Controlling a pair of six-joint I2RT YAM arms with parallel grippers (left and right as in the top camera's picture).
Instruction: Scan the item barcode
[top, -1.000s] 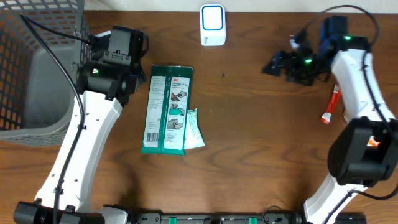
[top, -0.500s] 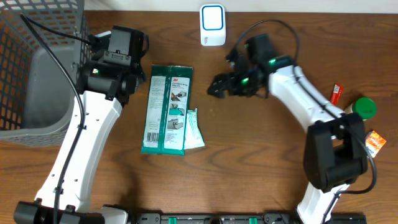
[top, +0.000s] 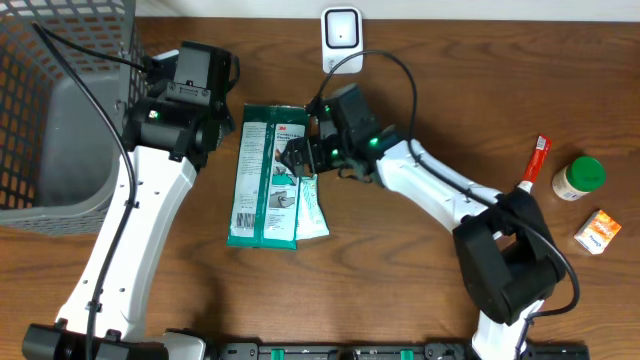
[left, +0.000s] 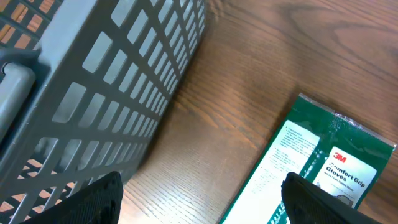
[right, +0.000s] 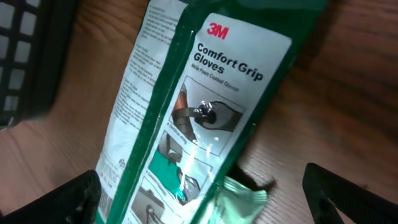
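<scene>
A green and white 3M glove package (top: 268, 175) lies flat on the wooden table, and shows again as the package (right: 205, 93) and the package (left: 323, 162) in both wrist views. A pale green packet (top: 312, 208) rests against its right edge, the packet (right: 245, 198) in the right wrist view. The white barcode scanner (top: 342, 38) stands at the table's far edge. My right gripper (top: 303, 150) hovers open over the package's upper right part, its jaws (right: 202, 208) wide and empty. My left gripper (top: 212, 135) hangs open and empty (left: 199, 208) between basket and package.
A grey plastic basket (top: 60, 100) fills the far left, its wall (left: 112, 81) close to my left gripper. At the right lie a red tube (top: 536, 162), a green-capped bottle (top: 580, 177) and a small orange box (top: 598, 230).
My right arm has swung from the table's far right side leftwards, past the scanner, to above the glove package. Its jaws stayed open. The left arm has not moved.
</scene>
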